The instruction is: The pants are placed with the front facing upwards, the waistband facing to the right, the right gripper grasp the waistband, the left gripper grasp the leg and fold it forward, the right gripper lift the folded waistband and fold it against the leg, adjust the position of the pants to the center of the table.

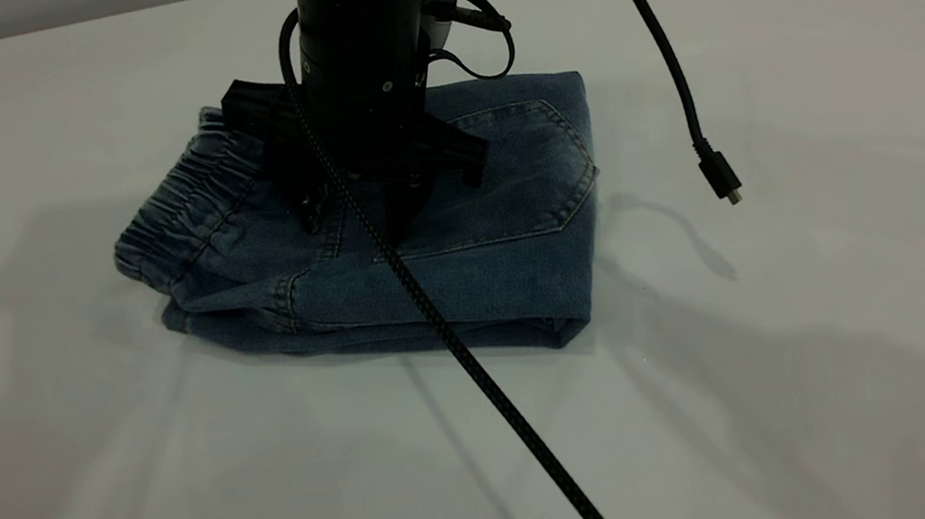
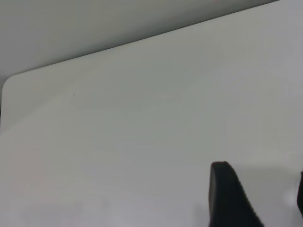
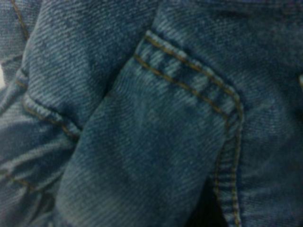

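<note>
Two folds look done: I see the pants lying as a compact bundle near the table's middle, back pocket up, the waistband toward the left edge. Behind, my right gripper presses down on them, probably to nudge them; its claw is partly open. The left gripper hovers apart over bare table.

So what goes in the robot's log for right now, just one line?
pants: folded, back pocket up | waistband: at exterior view's left | right gripper: pressed down on pants | left gripper: over bare table
</note>
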Action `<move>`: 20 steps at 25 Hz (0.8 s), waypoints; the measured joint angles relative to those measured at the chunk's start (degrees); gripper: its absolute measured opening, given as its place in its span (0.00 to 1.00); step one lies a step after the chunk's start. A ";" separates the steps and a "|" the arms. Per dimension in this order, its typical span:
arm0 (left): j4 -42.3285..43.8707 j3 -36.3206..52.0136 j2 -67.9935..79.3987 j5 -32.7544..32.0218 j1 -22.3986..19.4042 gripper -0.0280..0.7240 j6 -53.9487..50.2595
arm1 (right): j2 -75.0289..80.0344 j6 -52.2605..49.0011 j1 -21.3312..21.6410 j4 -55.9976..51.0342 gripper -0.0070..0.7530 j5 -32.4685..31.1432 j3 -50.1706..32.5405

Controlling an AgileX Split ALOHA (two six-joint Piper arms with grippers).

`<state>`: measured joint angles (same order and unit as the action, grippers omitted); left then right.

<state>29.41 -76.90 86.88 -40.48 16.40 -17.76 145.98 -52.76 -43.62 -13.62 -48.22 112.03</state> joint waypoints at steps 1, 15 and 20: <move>0.00 0.00 0.00 0.00 0.00 0.46 0.00 | 0.01 0.21 0.00 0.00 0.55 -0.10 0.06; -0.05 0.00 0.00 0.28 0.00 0.46 0.00 | 0.11 26.21 0.00 3.60 0.47 -14.52 0.53; -0.05 0.00 0.00 0.53 0.00 0.46 -0.11 | 0.11 33.00 0.00 6.12 0.47 -18.82 0.53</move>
<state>29.36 -76.90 86.88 -39.95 16.40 -17.87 146.09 -19.76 -43.62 -7.49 -67.05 112.55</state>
